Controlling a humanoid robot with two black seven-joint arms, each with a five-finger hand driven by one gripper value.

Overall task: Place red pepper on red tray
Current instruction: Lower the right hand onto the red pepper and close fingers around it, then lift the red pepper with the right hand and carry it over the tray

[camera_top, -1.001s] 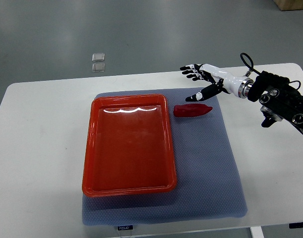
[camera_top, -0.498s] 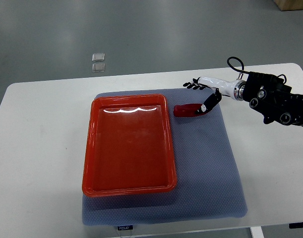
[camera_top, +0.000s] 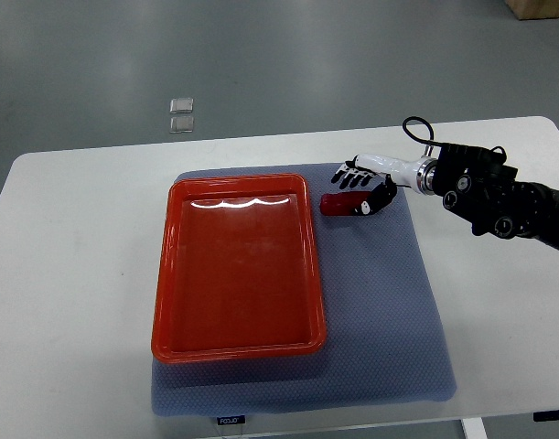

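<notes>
The red pepper (camera_top: 338, 203) lies on the blue-grey mat (camera_top: 380, 302), just right of the red tray's (camera_top: 166, 274) top right corner. Its pointed right end is covered by my right hand (camera_top: 362, 190), whose arm comes in from the right edge. The fingers (camera_top: 350, 173) reach past the pepper's far side and the thumb is over its right end, so the hand is not yet shut on it. The pepper still rests on the mat. Nothing lies in the tray. My left arm is out of view.
The mat lies on a white table (camera_top: 69, 274) whose front edge is near the bottom of the picture. The dark right forearm (camera_top: 499, 197) with a looped cable stretches over the table's right side. Two small clear squares (camera_top: 181, 114) lie on the floor beyond the table.
My right hand came down and left from above the mat onto the pepper's right end, and its spread fingers have begun to close. The pepper has stayed where it was.
</notes>
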